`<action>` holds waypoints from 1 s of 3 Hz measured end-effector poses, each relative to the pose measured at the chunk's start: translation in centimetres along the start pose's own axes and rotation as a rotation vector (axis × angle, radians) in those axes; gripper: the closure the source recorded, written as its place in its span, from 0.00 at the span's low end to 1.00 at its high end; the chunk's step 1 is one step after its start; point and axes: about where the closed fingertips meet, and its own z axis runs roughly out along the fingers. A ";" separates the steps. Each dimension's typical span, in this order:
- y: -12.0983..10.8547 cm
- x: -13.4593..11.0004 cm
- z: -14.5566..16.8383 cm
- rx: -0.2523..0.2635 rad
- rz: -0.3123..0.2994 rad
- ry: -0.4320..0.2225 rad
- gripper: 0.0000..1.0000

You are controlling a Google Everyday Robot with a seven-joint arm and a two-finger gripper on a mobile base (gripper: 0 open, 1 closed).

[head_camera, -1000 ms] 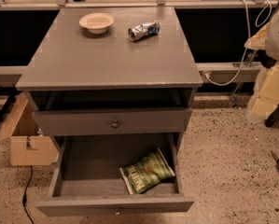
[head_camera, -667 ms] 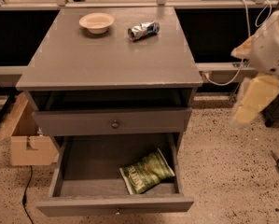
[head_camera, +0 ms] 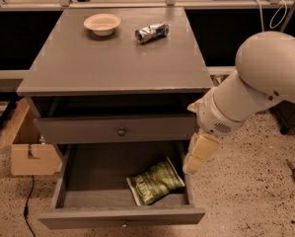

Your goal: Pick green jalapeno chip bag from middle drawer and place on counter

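Note:
The green jalapeno chip bag [head_camera: 155, 181] lies flat on the floor of the open middle drawer [head_camera: 88, 181], in its right front part. The counter [head_camera: 112, 58] is the grey cabinet top above. My white arm [head_camera: 255, 88] reaches in from the right. Its cream gripper [head_camera: 199, 153] hangs at the drawer's right side, level with the drawer's right wall, just above and to the right of the bag and not touching it.
A cream bowl [head_camera: 102, 23] and a silver-and-blue drink can [head_camera: 151, 32] sit at the back of the counter. The upper drawer with a round knob [head_camera: 121, 131] is partly open. A cardboard box [head_camera: 26, 147] stands on the floor to the left.
My arm has swung in from the far right towards the cabinet, and the gripper has come down to the drawer's right side. The bag has not moved.

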 end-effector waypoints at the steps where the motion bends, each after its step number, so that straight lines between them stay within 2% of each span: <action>1: 0.0 0.0 0.0 0.000 0.000 0.000 0.00; 3: 2.1 1.8 14.7 -0.079 -0.012 0.006 0.00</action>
